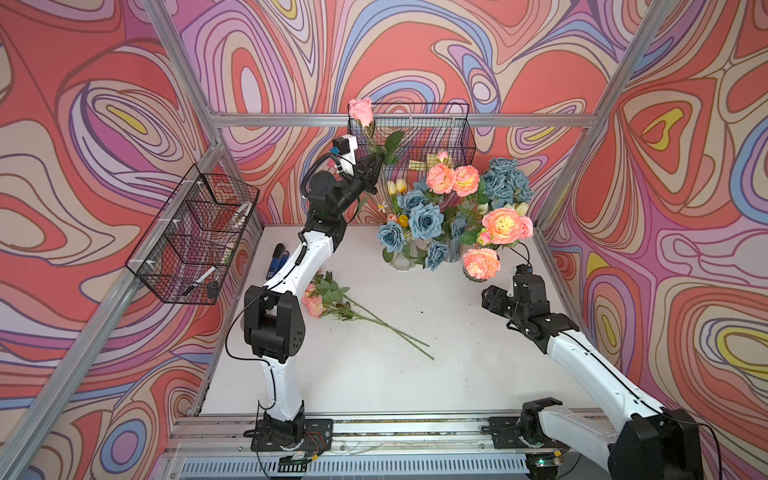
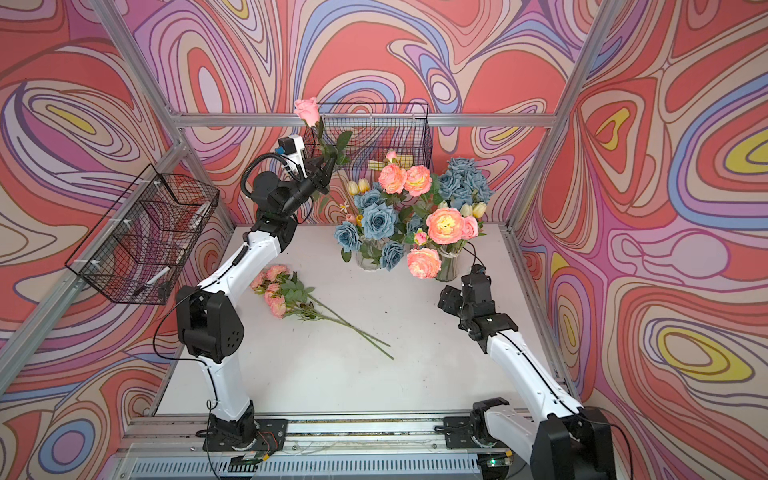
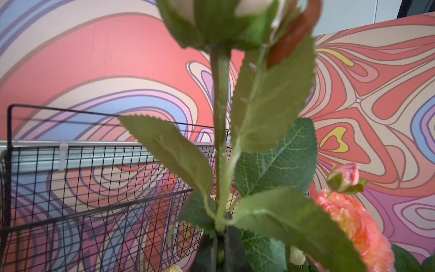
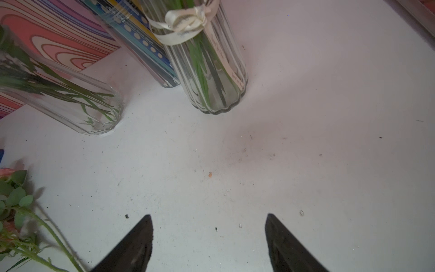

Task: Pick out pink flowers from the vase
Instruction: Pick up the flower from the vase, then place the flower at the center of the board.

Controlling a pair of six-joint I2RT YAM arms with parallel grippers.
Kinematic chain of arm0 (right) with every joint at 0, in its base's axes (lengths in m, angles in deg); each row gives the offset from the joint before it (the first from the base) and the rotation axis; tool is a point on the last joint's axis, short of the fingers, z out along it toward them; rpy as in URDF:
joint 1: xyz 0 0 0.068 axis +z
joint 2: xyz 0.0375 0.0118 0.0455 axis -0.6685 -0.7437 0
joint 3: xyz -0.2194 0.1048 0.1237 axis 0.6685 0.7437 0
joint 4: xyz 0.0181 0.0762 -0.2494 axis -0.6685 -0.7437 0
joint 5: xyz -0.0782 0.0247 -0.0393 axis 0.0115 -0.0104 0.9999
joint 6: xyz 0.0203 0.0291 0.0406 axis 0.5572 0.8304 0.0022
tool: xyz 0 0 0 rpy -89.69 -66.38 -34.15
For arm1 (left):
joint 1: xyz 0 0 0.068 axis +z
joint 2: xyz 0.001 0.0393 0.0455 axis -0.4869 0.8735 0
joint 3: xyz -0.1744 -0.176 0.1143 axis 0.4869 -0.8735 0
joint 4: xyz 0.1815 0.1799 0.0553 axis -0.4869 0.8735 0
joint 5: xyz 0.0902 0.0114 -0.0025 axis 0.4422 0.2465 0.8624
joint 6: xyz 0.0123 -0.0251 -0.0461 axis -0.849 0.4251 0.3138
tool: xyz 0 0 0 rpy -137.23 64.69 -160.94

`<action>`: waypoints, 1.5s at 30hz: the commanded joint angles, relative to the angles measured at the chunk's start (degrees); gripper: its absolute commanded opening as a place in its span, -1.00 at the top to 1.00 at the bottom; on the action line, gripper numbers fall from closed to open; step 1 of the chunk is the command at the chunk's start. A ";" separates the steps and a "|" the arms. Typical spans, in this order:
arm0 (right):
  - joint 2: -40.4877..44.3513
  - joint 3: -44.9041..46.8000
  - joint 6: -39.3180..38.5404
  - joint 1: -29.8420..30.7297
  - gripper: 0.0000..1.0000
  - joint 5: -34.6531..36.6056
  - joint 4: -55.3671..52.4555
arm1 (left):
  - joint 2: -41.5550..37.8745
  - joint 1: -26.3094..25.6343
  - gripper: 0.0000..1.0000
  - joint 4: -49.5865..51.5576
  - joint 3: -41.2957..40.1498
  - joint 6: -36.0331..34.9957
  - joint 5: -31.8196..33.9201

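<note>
My left gripper [image 1: 371, 166] is raised near the back wall and shut on the green stem [image 3: 220, 141] of a pink rose [image 1: 360, 111], which stands upright above the jaws. More pink flowers [image 1: 503, 224] remain among the bouquets, their stems in the ribbed glass vase [image 4: 211, 70] tied with a cream ribbon. A bunch of pink flowers [image 2: 276, 291] lies on the white table beside the left arm. My right gripper [image 4: 209, 235] hovers low over bare table in front of that vase, open, with nothing between its fingers [image 4: 138, 242].
Dusty blue roses [image 1: 424, 220] and small tulips [image 1: 395, 187] fill a second clear vase [image 4: 77, 110] to the left. A black wire basket [image 1: 432, 133] hangs on the back wall, another [image 1: 195, 237] on the left wall. A blue tool [image 1: 276, 259] lies by the table's left edge.
</note>
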 commanded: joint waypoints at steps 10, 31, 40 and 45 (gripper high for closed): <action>6.44 1.80 -1.83 -0.36 -0.60 -9.05 6.05 | -5.53 0.35 0.88 7.67 7.54 -3.59 1.77; 11.55 6.76 -0.89 -0.33 -0.66 -17.54 13.94 | -10.71 0.31 1.00 22.48 19.67 -3.70 15.42; 12.87 7.72 -0.63 -0.38 -0.66 -18.10 14.19 | -13.32 0.32 1.00 34.54 25.09 -2.81 21.27; 12.25 7.88 -0.33 -0.38 -0.66 -18.80 14.80 | -15.11 0.42 1.00 41.96 27.42 -2.79 23.43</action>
